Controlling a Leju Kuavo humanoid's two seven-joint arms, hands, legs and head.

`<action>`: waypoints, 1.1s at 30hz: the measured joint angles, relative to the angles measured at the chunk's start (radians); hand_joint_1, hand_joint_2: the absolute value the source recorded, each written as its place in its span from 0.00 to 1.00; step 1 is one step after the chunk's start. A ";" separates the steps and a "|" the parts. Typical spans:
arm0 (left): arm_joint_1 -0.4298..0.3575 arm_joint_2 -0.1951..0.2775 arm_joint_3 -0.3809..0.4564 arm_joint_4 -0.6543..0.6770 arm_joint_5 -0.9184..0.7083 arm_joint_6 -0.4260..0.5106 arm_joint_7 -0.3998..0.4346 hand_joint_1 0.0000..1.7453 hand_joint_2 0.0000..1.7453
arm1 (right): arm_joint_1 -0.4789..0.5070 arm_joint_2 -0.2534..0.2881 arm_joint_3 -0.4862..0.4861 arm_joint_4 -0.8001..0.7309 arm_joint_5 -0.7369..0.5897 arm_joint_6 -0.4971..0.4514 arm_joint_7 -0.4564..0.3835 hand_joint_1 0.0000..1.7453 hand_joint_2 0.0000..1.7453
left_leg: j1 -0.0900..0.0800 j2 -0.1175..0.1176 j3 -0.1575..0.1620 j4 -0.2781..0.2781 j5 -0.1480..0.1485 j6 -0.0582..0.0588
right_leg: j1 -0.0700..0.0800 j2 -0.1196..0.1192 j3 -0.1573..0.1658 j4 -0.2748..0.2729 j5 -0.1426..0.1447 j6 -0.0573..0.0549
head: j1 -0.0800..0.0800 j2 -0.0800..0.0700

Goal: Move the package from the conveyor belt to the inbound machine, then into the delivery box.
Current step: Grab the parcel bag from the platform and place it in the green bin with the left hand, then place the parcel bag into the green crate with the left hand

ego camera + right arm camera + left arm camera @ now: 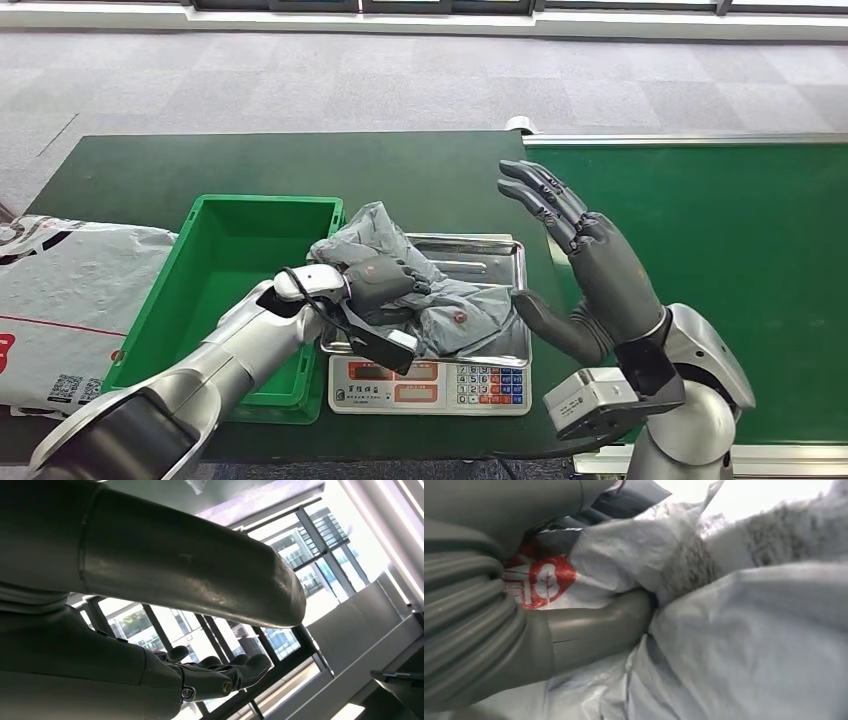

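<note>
A crumpled grey plastic package (440, 285) lies on the steel tray of the weighing scale (490, 252), its far-left part spilling toward the bin. My left hand (385, 283) grips the package from above, fingers curled into the plastic. In the left wrist view the thumb (594, 630) presses into the package (744, 645), beside a red printed logo. My right hand (585, 260) hangs open to the right of the scale, fingers straight and spread, holding nothing; its thumb points toward the package. The right wrist view shows those fingers (220, 672) stretched against windows.
A green plastic bin (235, 275) stands left of the scale. A large grey sack (70, 300) with red print lies at the far left. The green conveyor belt (720, 250) runs on the right. The scale's keypad (485, 383) faces the near edge.
</note>
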 joint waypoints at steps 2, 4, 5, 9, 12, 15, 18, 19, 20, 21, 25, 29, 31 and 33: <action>0.002 0.008 0.011 -0.018 0.021 0.127 0.050 1.00 1.00 | 0.001 0.000 -0.006 0.000 -0.002 0.000 0.000 0.00 0.00 | 0.000 0.000 -0.002 0.000 0.001 -0.001 | 0.001 0.000 -0.002 0.000 0.001 0.000 | 0.000 0.000; 0.004 0.019 0.035 -0.055 0.028 0.260 0.125 1.00 1.00 | 0.003 0.000 -0.014 0.000 -0.003 0.000 0.000 0.00 0.00 | 0.000 -0.001 -0.004 0.000 0.002 -0.001 | 0.001 0.000 -0.004 0.001 0.001 -0.001 | 0.000 0.000; 0.006 0.027 0.055 -0.081 0.023 0.324 0.174 1.00 1.00 | 0.004 0.000 -0.017 0.000 -0.003 0.000 0.000 0.00 0.00 | 0.000 -0.001 -0.005 0.000 0.002 -0.001 | 0.001 0.000 -0.004 0.001 0.001 -0.001 | 0.000 0.000; 0.015 0.065 0.147 -0.203 -0.017 0.448 0.333 1.00 1.00 | 0.006 0.000 -0.026 0.000 -0.002 0.000 0.000 0.00 0.00 | 0.000 0.000 -0.006 0.000 0.001 -0.001 | 0.001 0.002 -0.007 0.001 0.001 -0.001 | 0.000 0.000; 0.038 0.098 0.202 -0.284 -0.069 0.451 0.381 1.00 1.00 | 0.008 0.000 -0.030 0.001 0.001 0.000 0.000 0.00 0.00 | 0.000 0.000 -0.007 -0.001 0.001 -0.001 | 0.001 0.003 -0.008 0.001 0.000 -0.001 | 0.000 0.000; 0.066 0.123 0.262 -0.357 -0.199 0.440 0.463 1.00 1.00 | 0.009 0.000 -0.037 0.001 -0.001 0.000 0.000 0.00 0.00 | 0.000 0.000 -0.008 -0.001 0.002 -0.002 | 0.002 0.003 -0.009 0.001 0.000 -0.001 | 0.000 0.000; 0.081 0.146 0.312 -0.390 -0.441 0.347 0.600 1.00 1.00 | 0.011 0.000 -0.047 0.001 -0.004 0.000 0.000 0.00 0.00 | 0.000 0.000 -0.009 -0.001 0.002 -0.002 | 0.001 0.003 -0.010 0.001 0.000 -0.001 | 0.000 0.000; 0.084 0.152 0.319 -0.390 -0.498 0.301 0.632 1.00 1.00 | 0.011 0.000 -0.049 0.001 -0.005 0.000 0.000 0.00 0.00 | 0.000 0.000 -0.009 -0.001 0.002 -0.002 | 0.001 0.003 -0.010 0.001 0.000 -0.001 | 0.000 0.000; 0.086 0.158 0.322 -0.384 -0.535 0.258 0.652 1.00 1.00 | 0.011 0.000 -0.050 0.001 -0.006 0.000 0.000 0.00 0.00 | 0.000 0.000 -0.009 -0.001 0.002 -0.002 | 0.001 0.003 -0.011 0.001 0.000 -0.001 | 0.000 0.000; 0.090 0.163 0.323 -0.372 -0.556 0.226 0.660 1.00 1.00 | 0.011 0.000 -0.051 0.001 -0.007 0.000 0.000 0.00 0.00 | 0.000 0.000 -0.009 -0.001 0.002 -0.002 | 0.001 0.003 -0.011 0.001 0.000 -0.001 | 0.000 0.000; 0.110 0.168 0.325 -0.291 -0.567 0.221 0.628 1.00 1.00 | 0.012 0.000 -0.059 0.002 -0.008 0.000 0.000 0.00 0.00 | 0.000 0.000 -0.010 -0.001 0.002 -0.002 | 0.001 0.003 -0.011 0.001 0.000 -0.001 | 0.000 0.000; 0.120 0.168 0.329 -0.223 -0.572 0.256 0.617 0.57 1.00 | 0.015 0.000 -0.068 0.002 -0.006 0.000 0.000 0.00 0.00 | 0.000 0.000 -0.011 0.000 0.002 -0.002 | 0.001 0.003 -0.013 0.001 0.000 -0.001 | 0.000 0.000; 0.119 0.168 0.332 -0.203 -0.573 0.272 0.625 0.07 0.50 | 0.016 0.000 -0.073 0.003 -0.008 0.000 0.000 0.00 0.00 | 0.000 0.000 -0.011 0.000 0.002 -0.002 | 0.001 0.003 -0.013 0.001 0.000 -0.001 | 0.000 0.000; 0.119 0.168 0.338 -0.191 -0.573 0.284 0.642 0.00 0.00 | 0.018 0.000 -0.077 0.002 -0.009 0.000 0.000 0.00 0.00 | 0.000 0.001 -0.012 0.000 0.002 -0.002 | 0.001 0.003 -0.014 0.001 0.000 -0.001 | 0.000 0.000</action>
